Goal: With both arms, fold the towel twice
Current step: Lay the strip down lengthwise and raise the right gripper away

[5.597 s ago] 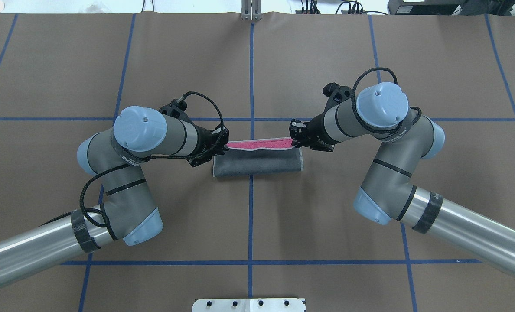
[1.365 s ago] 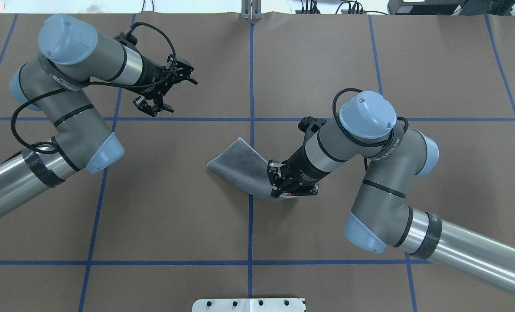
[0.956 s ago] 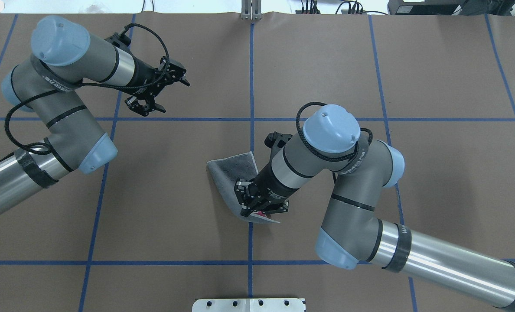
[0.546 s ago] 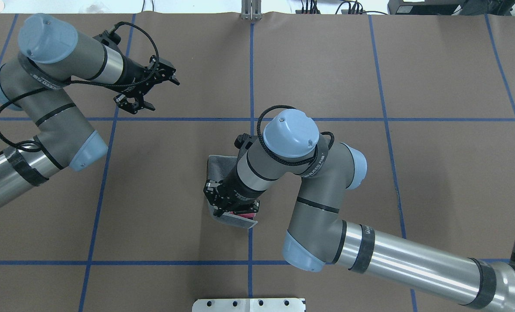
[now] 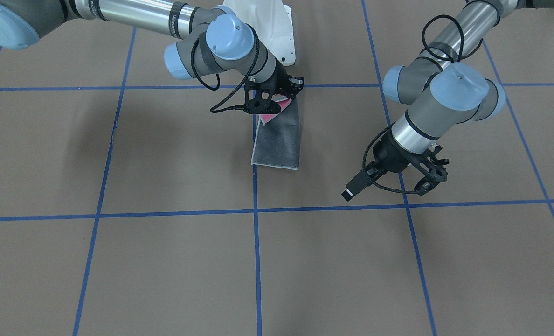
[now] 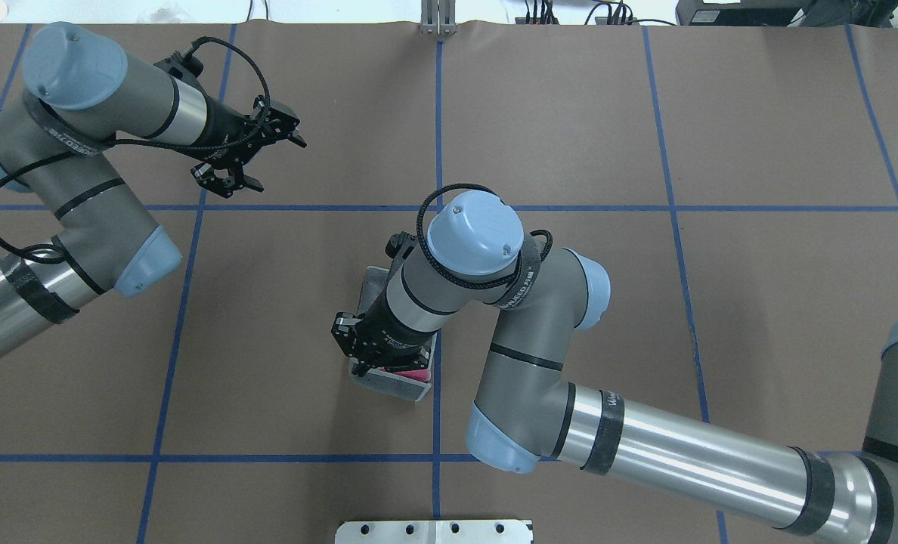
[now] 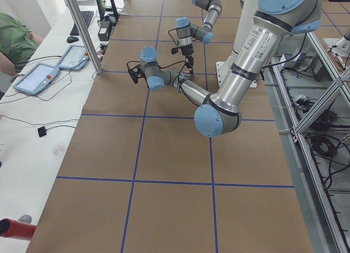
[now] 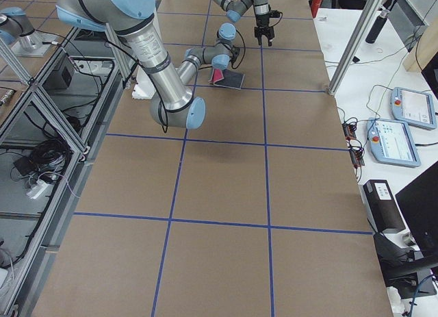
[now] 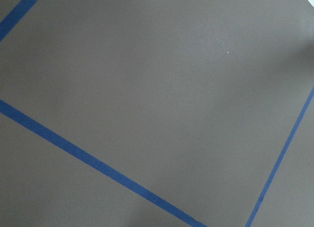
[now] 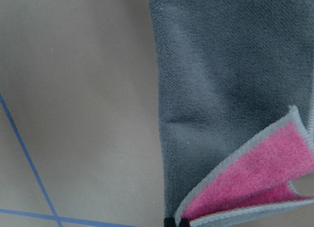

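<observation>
The towel lies as a narrow folded strip, dark grey side out, running from near me to far at the table's middle. Pink shows at its near end. In the overhead view my right arm covers most of it; the near end shows. My right gripper is shut on that near end and holds it slightly raised. The right wrist view shows the grey strip and the pink inner face. My left gripper is open and empty, well off to the far left, apart from the towel.
Blue tape lines cross the brown table cover. The white pedestal base sits at the near edge. A metal post stands at the far edge. The left wrist view shows only table cover and tape.
My left gripper has let go of the towel and drawn away to the far left. My right gripper has swung its end of the towel leftward and toward me, turning the strip.
</observation>
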You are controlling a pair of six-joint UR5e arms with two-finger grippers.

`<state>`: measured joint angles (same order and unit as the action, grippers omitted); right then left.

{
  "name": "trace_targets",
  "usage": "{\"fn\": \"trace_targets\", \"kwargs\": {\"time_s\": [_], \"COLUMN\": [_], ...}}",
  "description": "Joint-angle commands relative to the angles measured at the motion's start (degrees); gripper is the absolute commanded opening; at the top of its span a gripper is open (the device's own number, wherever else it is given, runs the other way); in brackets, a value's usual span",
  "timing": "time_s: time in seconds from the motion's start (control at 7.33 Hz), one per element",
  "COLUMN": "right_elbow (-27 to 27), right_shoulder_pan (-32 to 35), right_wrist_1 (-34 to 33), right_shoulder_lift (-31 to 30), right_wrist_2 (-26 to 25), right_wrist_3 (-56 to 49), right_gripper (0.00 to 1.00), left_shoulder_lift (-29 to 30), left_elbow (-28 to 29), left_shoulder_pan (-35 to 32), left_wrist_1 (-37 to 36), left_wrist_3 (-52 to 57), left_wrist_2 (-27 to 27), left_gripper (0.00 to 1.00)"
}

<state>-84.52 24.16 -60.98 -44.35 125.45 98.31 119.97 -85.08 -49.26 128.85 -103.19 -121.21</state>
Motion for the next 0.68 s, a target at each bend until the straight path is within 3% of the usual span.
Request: {"fn": "trace_targets", "kwargs": {"time_s": [0.0,0.55], "right_elbow": [-0.55,-4.33], "right_shoulder_pan": [-0.26,6.66], "right_wrist_1": [0.25,-0.10], "right_shoulder_lift": [0.05,-3.01], "right_wrist_2": [-0.47,0.05], "right_wrist_3": [2.31,2.86], "right_gripper": [1.00,1.00], "left_shoulder_lift": [0.00,0.70], "left_elbow": [0.00,-0.78], "left_shoulder_pan": [0.13,0.83], "left_wrist_1": [0.00,-0.09], "left_wrist_3": [0.00,-1.22], "left_wrist_2": [0.01,-0.08], "left_gripper": [0.99,0.99]}}
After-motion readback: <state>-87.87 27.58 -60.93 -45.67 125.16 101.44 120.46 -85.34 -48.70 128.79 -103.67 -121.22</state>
